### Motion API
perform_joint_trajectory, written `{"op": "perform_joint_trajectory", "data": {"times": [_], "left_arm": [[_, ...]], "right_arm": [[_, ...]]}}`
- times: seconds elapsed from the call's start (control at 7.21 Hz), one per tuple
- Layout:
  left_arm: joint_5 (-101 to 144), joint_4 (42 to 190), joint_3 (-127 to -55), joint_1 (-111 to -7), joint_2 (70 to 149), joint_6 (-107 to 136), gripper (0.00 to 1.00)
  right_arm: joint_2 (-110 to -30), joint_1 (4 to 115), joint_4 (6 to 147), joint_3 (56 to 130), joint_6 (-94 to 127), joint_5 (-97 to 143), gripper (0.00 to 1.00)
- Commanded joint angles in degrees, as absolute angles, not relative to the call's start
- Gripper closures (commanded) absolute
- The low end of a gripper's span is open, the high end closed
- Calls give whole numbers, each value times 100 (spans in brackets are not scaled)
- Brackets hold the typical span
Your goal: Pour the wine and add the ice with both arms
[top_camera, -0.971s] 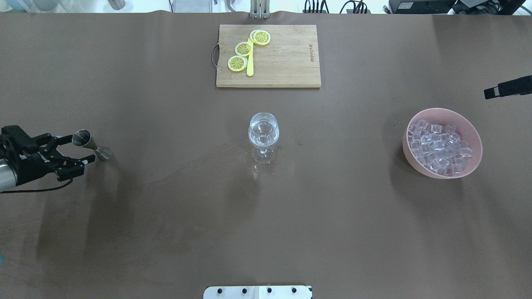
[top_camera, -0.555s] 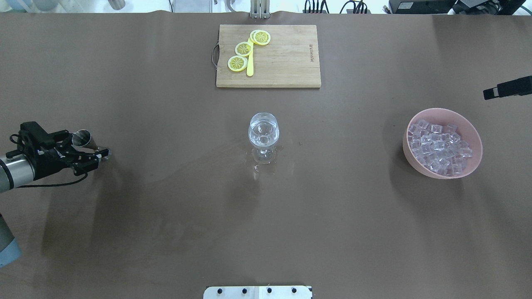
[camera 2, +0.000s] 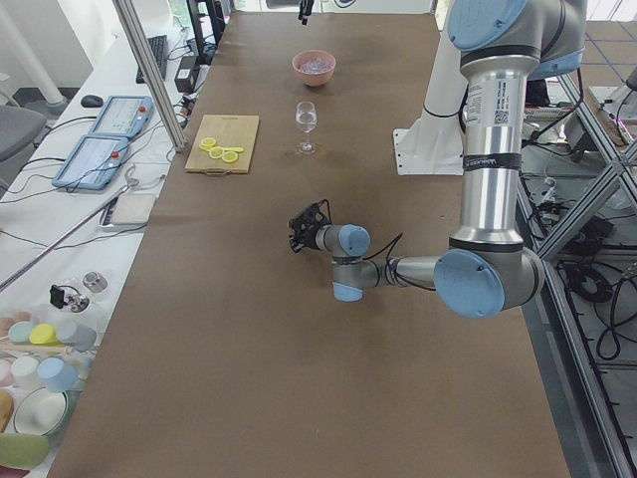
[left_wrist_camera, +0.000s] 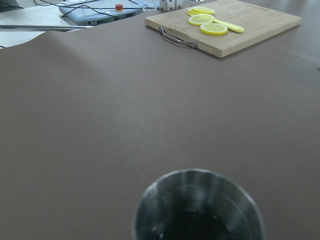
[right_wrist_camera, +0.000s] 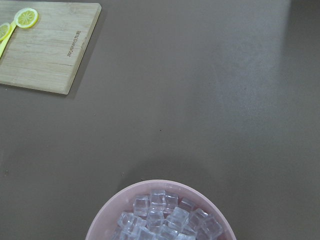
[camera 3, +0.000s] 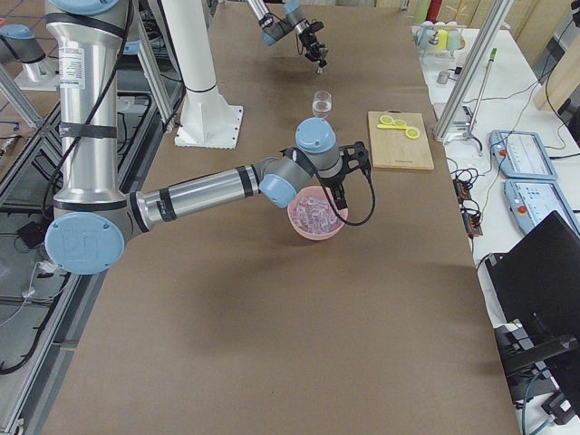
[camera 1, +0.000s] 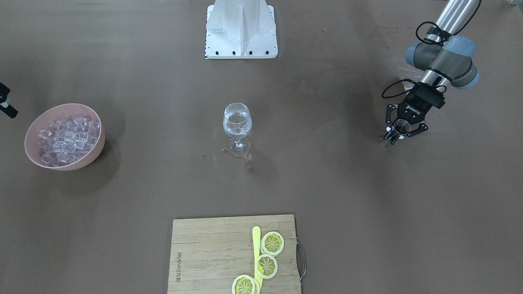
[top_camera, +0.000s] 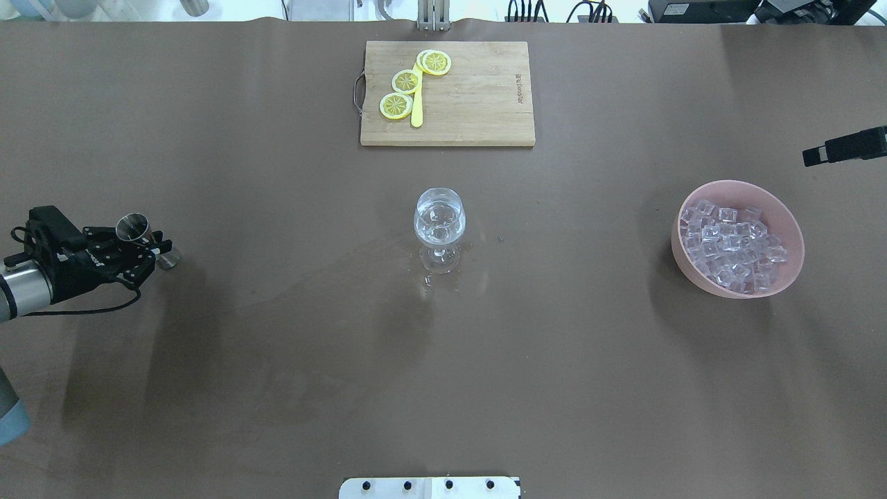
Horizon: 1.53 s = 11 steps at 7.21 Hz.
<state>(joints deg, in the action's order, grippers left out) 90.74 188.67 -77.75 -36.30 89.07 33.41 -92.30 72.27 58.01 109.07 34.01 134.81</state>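
A wine glass (top_camera: 439, 222) stands mid-table with a little clear wine in it; it also shows in the front view (camera 1: 237, 122). My left gripper (top_camera: 154, 251) is shut on a steel jigger (top_camera: 133, 227) at the table's left side, mouth up and foot close to the table. The jigger's mouth fills the bottom of the left wrist view (left_wrist_camera: 198, 210). A pink bowl (top_camera: 797, 267) full of ice cubes (top_camera: 731, 242) stands at the right. My right gripper (top_camera: 818, 154) hangs beyond the bowl at the frame edge; I cannot tell how its jaws stand. The right wrist view shows the ice (right_wrist_camera: 165, 215) below.
A wooden cutting board (top_camera: 471, 104) at the far middle carries lemon slices (top_camera: 405, 82) and a yellow knife. Clear drops lie on the brown table around the glass foot (top_camera: 443, 277). The white robot base (top_camera: 429, 487) sits at the near edge.
My left wrist has turned and the gripper has shifted slightly right, closing in around the jigger, which now stands more upright. The right gripper has stayed in place.
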Motion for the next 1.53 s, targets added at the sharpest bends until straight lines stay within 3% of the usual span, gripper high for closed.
{"op": "perform_joint_trajectory", "data": {"times": [0.0, 0.42, 0.97, 1.39], "left_arm": [[10013, 18888, -7874, -3743, 8982, 3340, 100], [10072, 18338, -8154, -4236, 9436, 3287, 100], [10081, 16657, -8183, -4289, 11387, 1893, 100], [9880, 16559, -8463, -4280, 11741, 783, 100]], "right_arm": [[-9202, 7207, 5809, 10899, 3401, 13404, 0], [-9158, 7198, 5827, 10881, 3401, 13298, 0], [-9246, 7321, 5827, 10907, 3585, 13069, 0], [-9395, 7522, 5818, 10925, 4383, 13007, 0]]}}
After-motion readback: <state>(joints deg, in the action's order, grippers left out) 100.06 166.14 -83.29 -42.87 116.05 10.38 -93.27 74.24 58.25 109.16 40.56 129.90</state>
